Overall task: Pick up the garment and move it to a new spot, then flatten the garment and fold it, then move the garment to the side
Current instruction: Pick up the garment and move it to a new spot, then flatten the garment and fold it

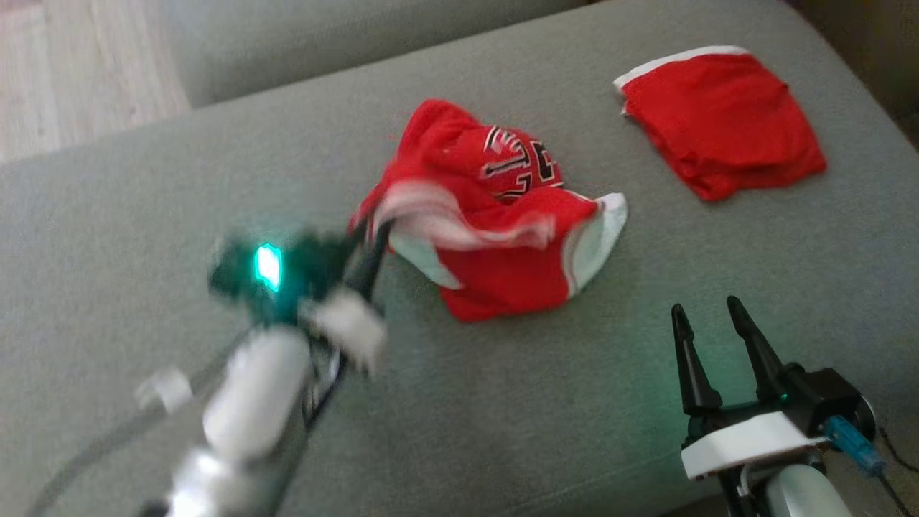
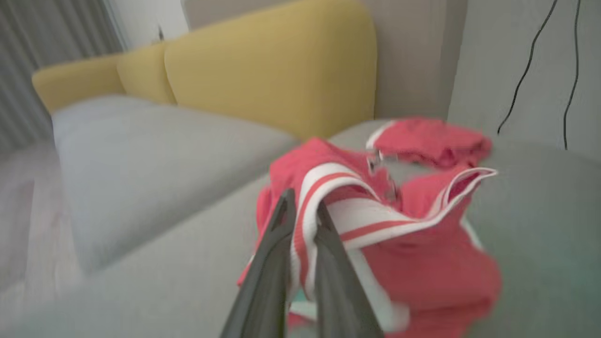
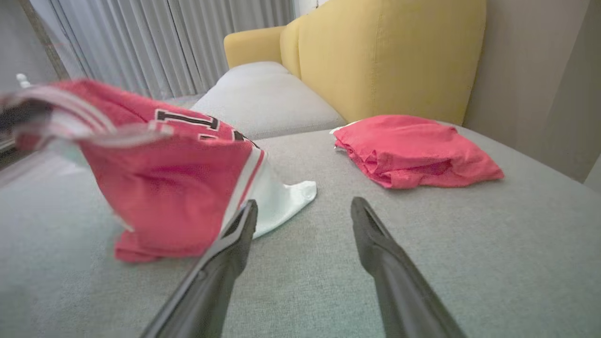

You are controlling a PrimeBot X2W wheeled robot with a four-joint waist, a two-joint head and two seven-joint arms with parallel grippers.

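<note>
A crumpled red jersey [image 1: 502, 237] with white trim and black lettering lies mid-cushion on the grey sofa. My left gripper [image 1: 373, 233] is shut on its white-and-red striped hem [image 2: 324, 206], lifting that edge; the arm is motion-blurred. In the right wrist view the jersey [image 3: 178, 178] bulges up at the left, its hem raised. My right gripper [image 1: 711, 316] stands open over bare cushion to the jersey's lower right, its fingers [image 3: 235, 244] apart with nothing between them.
A second red garment [image 1: 721, 122], folded, lies at the cushion's far right. Yellow backrest cushions [image 3: 389, 56] and a neighbouring grey seat [image 2: 155, 150] stand beyond. Wooden floor [image 1: 72, 64] shows at the upper left. Bare cushion [image 1: 538, 416] spreads between the arms.
</note>
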